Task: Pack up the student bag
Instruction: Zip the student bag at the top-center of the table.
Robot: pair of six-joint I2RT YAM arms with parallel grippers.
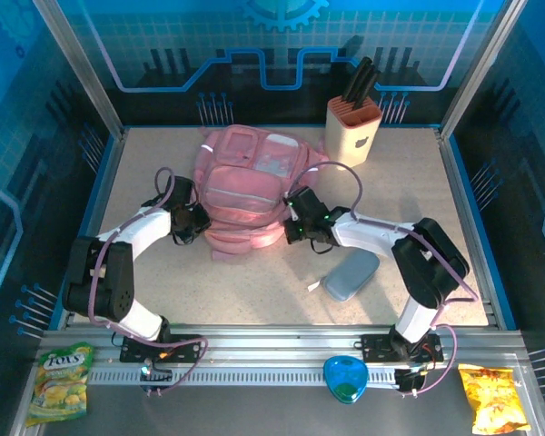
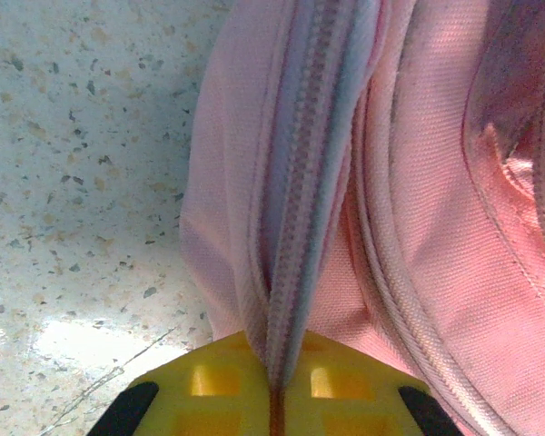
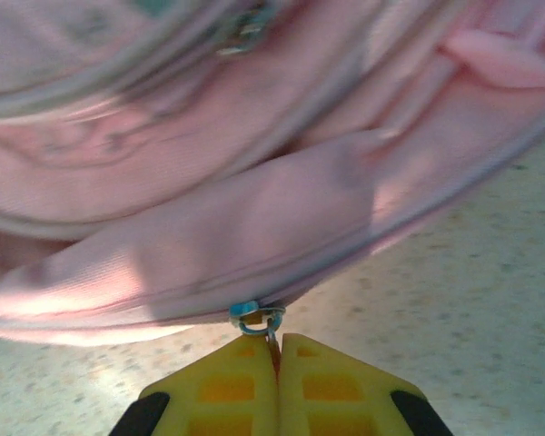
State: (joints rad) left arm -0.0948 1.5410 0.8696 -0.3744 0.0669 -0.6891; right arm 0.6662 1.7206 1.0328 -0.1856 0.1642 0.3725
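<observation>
Now, L claw [image 2: 274,400] pinched on zip seam [image 2: 300,182] of student bag [image 1: 245,186], R claw [image 3: 277,363] clamped on zip pull [image 3: 254,313] — hold seam taut, draw pull along track w/o yanking.

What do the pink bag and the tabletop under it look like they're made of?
Student bag: woven fabric, probably synthetic, matte with a slight sheen. The left wrist view shows a fine weave, stitched seams and a zip. Tabletop: hard, smooth, speckled beige, either stone-like or laminate. A bright glare patch suggests a fairly glossy finish.
</observation>
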